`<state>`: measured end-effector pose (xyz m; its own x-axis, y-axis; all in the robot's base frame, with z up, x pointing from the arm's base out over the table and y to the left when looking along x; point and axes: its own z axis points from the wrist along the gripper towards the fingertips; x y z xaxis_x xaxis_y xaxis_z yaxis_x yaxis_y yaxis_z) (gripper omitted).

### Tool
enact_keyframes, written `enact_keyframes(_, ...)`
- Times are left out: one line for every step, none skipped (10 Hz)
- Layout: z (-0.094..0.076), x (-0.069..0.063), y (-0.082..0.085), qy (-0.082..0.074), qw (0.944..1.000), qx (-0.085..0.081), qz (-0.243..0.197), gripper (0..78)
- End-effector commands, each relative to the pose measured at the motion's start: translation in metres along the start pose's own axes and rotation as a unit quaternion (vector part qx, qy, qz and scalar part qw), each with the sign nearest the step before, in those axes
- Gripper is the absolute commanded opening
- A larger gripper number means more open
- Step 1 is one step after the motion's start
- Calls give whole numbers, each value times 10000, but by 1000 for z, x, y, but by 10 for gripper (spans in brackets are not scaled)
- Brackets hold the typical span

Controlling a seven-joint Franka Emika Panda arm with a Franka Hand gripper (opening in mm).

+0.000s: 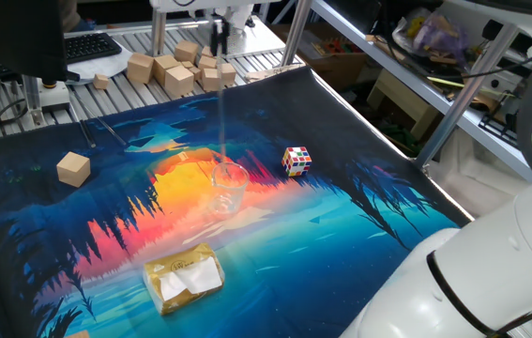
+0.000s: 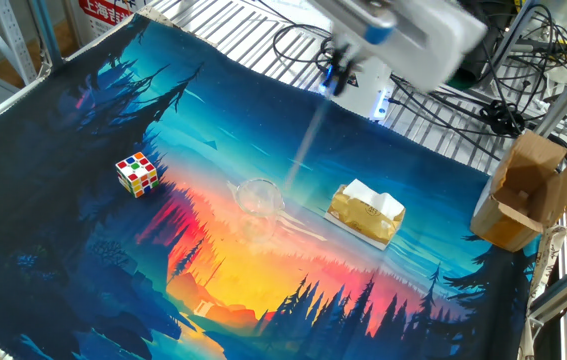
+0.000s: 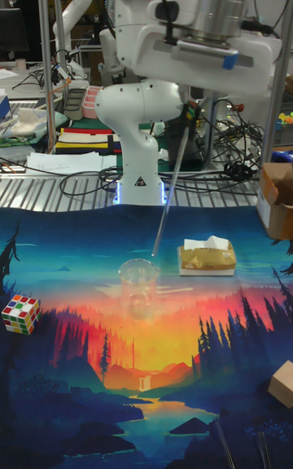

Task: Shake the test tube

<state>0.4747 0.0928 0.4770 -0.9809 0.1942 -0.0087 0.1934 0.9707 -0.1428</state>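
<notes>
Your gripper (image 1: 219, 38) sits high over the middle of the mat (image 1: 341, 225), fingers pinched on the top end of the test tube (image 1: 221, 113). The tube hangs clear of the table, tilted in the tall fixed view, its lower tip in the air just above and beside the clear cup (image 3: 139, 283); from these views you cannot tell whether the tip is over the rim or past it. The cup stands upright mid-mat. The Rubik's cube (image 2: 137, 173) sits apart to one side, the tissue pack (image 2: 365, 212) near the cup on the other. A wooden block (image 1: 73, 169) lies well apart. The gripper looks motion-blurred in the other fixed view.
</notes>
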Motion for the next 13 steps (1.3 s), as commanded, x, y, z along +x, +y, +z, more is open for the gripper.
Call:
enact_keyframes(-6,-13,-18,76,9997,-60,-216,11)
enact_keyframes(-5,-29,-40,47,9990,-37,-452,11)
enact_keyframes(-5,-40,-56,25,9981,-31,-616,11)
enact_keyframes(-4,-45,-62,16,9977,-13,-683,11)
enact_keyframes(-4,-54,-71,-11,9969,29,-787,11)
enact_keyframes(-5,-57,-73,-7,9967,40,-815,11)
enact_keyframes(-5,-57,-74,-11,9965,47,-832,11)
enact_keyframes(-5,-58,-74,-14,9964,60,-850,11)
enact_keyframes(-5,-58,-74,-18,9962,79,-867,11)
enact_keyframes(-5,-58,-74,-5,9961,69,-882,11)
enact_keyframes(-6,-55,-69,41,9967,-73,-803,11)
enact_keyframes(-9,-49,-54,102,9979,-178,-619,11)
enact_keyframes(-15,-42,-35,159,9987,-244,-419,11)
